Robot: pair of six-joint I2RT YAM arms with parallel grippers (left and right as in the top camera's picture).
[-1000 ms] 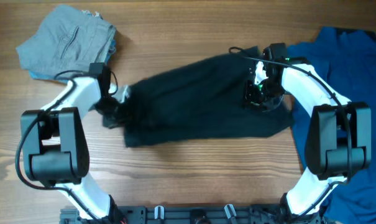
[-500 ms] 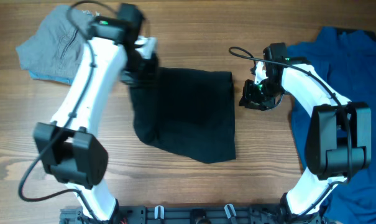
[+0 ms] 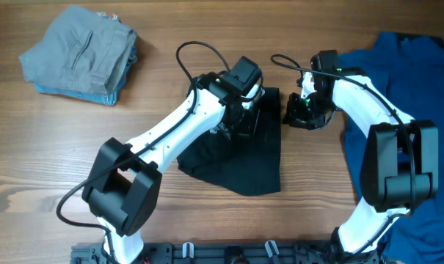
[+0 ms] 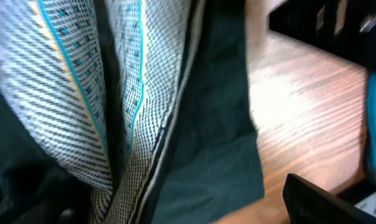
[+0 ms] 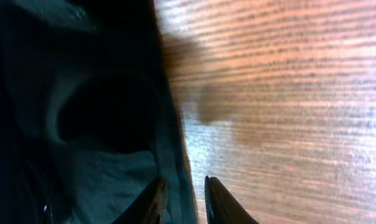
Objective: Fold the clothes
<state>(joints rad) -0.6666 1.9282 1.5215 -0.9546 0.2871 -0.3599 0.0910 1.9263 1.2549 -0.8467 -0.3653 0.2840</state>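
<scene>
The clothes, black shorts (image 3: 236, 158), lie folded over on themselves at the table's middle. My left gripper (image 3: 242, 117) hovers low over their upper right part, open. In the left wrist view one of its fingers (image 4: 312, 199) stands far right over the wood. Below it lie the pale mesh waistband lining (image 4: 82, 81) and the black fabric (image 4: 219, 143). My right gripper (image 3: 293, 114) sits at the shorts' right edge. Its jaws (image 5: 183, 183) are narrowly parted, and the edge of the black cloth (image 5: 100, 124) lies flat between them.
A folded grey garment (image 3: 78, 51) lies at the back left. A bright blue shirt (image 3: 420, 81) covers the right side under my right arm. The left arm's cable (image 3: 199, 55) loops above the shorts. Bare wood (image 5: 287, 93) lies right of the shorts.
My left arm swung from the table's left across to the middle, carrying the shorts' left end over the rest, and its jaws opened. The right arm stayed in place.
</scene>
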